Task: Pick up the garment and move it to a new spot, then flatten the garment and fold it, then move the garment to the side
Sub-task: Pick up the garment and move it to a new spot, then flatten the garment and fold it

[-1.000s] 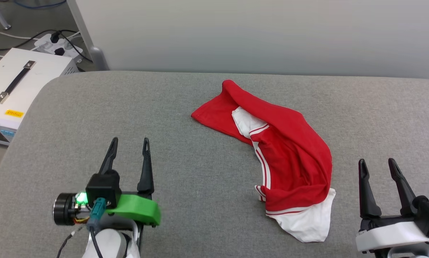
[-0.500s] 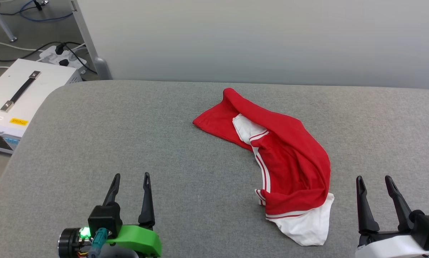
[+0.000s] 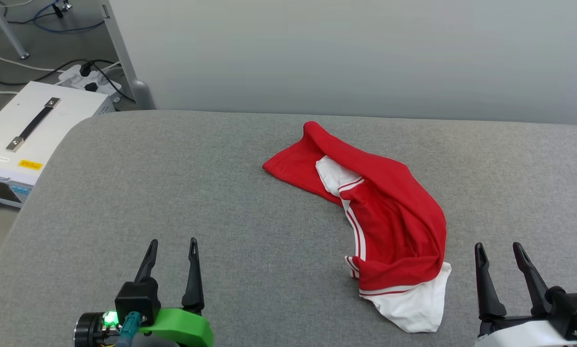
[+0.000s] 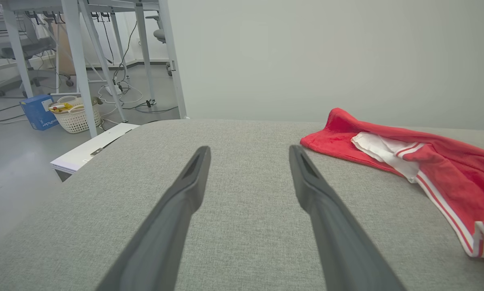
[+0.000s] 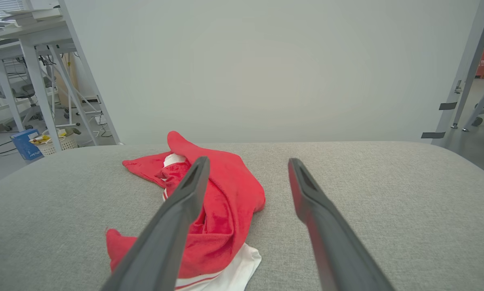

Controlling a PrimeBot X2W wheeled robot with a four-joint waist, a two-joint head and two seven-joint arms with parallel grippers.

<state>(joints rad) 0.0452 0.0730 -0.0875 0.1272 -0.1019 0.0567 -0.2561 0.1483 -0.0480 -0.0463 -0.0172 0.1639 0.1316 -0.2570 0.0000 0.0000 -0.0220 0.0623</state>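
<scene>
Garment (image 3: 394, 217): red jersey with white sleeves and red-white stripe trim. It is crumpled into a long bunch right of centre on the grey padded table (image 3: 197, 193), with one white sleeve at its near end.
Right gripper (image 3: 497, 246): near right, close to the garment's near end, not touching it. Fingers spread, holding nothing.
Left gripper (image 3: 173, 241): near left, well apart from the garment. Fingers spread, empty.
White case (image 3: 28, 130) with black handle: off the table, far left.
</scene>
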